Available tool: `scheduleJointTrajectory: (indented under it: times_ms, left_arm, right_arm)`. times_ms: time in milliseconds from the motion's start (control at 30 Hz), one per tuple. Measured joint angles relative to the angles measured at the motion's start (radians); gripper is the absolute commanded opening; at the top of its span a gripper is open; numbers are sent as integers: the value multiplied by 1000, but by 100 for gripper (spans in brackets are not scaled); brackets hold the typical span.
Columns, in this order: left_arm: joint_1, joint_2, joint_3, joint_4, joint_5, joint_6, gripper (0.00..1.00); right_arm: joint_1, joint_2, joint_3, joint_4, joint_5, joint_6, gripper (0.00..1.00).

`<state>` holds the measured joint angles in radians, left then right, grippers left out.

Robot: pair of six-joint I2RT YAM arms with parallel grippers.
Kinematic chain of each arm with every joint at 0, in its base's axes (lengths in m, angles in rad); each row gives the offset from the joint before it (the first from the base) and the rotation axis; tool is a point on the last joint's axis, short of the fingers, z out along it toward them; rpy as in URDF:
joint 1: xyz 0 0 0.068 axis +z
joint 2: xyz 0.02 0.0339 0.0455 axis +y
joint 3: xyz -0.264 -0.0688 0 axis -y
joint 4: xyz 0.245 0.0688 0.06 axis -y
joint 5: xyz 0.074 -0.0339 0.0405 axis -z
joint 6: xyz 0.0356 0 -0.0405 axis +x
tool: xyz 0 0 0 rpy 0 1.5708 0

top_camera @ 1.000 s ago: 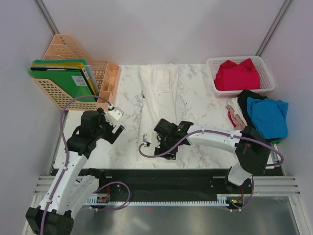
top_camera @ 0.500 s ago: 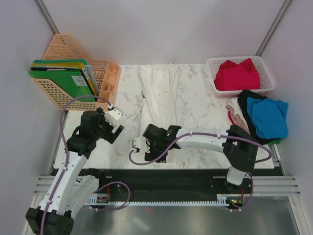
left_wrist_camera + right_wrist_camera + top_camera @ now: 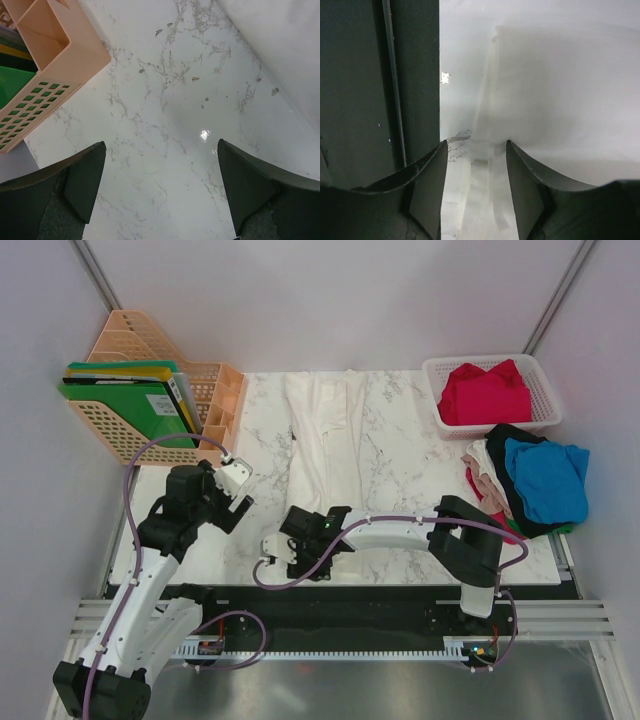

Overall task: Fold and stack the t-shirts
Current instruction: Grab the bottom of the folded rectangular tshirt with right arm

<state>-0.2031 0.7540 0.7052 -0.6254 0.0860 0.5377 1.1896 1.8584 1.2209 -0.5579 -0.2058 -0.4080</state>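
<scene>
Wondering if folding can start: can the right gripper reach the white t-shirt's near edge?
Probably yes: the right gripper sits at the near edge of the white t-shirt, jaws apart over the cloth, nothing in the way.

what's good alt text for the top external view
A white t-shirt lies lengthwise on a marble table, the right gripper at its near hem and the left gripper open beside it. A red t-shirt sits in a white basket back right, more shirts piled before it.
</scene>
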Motion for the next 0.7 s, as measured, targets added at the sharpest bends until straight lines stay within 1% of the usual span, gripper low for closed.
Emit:
scheduleJointTrajectory:
  times_ms: [200, 233, 300, 333, 467, 500, 600, 667, 700]
  left_arm:
    - [0, 0, 0, 0, 0, 0, 100]
    - [0, 0, 0, 0, 0, 0, 100]
    - [0, 0, 0, 0, 0, 0, 100]
    - [0, 0, 0, 0, 0, 0, 100]
    - [0, 1, 0, 0, 0, 0, 100]
    - [0, 1, 0, 0, 0, 0, 100]
    - [0, 1, 0, 0, 0, 0, 100]
    - [0, 3, 0, 0, 0, 0, 100]
    - [0, 6, 0, 0, 0, 0, 100]
  right_arm:
    - [0, 4, 23, 6, 0, 0, 50]
    - [0, 4, 28, 5, 1, -1, 45]
    - [0, 3, 46, 6, 0, -6, 38]
    - [0, 3, 55, 5, 1, -7, 31]
    - [0, 3, 77, 6, 1, -10, 20]
    - [0, 4, 78, 6, 0, -10, 19]
    - [0, 5, 78, 5, -5, -8, 29]
    - [2, 7, 79, 5, -7, -6, 37]
    - [3, 8, 79, 5, -7, -6, 44]
